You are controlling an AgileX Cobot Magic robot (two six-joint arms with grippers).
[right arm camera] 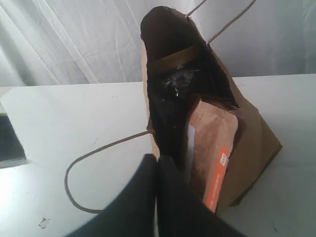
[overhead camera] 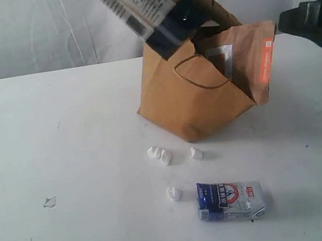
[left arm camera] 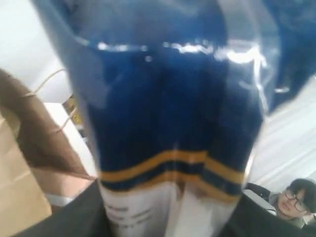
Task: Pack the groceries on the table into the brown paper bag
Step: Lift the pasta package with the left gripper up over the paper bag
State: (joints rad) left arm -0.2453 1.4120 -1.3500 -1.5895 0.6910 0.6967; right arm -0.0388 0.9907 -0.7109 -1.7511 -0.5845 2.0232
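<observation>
The long dark-blue noodle pack (overhead camera: 137, 3) slants down from the top of the exterior view, its dark end at the mouth of the brown paper bag (overhead camera: 188, 98). My left gripper (left arm camera: 168, 219) is shut on this pack (left arm camera: 168, 123), which fills the left wrist view. The gripper itself is out of the exterior view. An orange-brown pouch (overhead camera: 249, 59) stands inside the bag (right arm camera: 252, 143), by its right wall. The blue-white carton (overhead camera: 230, 201) lies flat on the table (overhead camera: 65, 171) in front of the bag. My right gripper (overhead camera: 291, 19) hovers right of the bag, its fingers (right arm camera: 148, 182) pressed together on nothing.
Small white crumbs (overhead camera: 160, 155) lie between the bag and the carton, another (overhead camera: 175, 193) by the carton's left end. A loose bag handle (right arm camera: 74, 173) loops over the table. A person with glasses (left arm camera: 291, 200) sits beyond the table. White curtains hang behind.
</observation>
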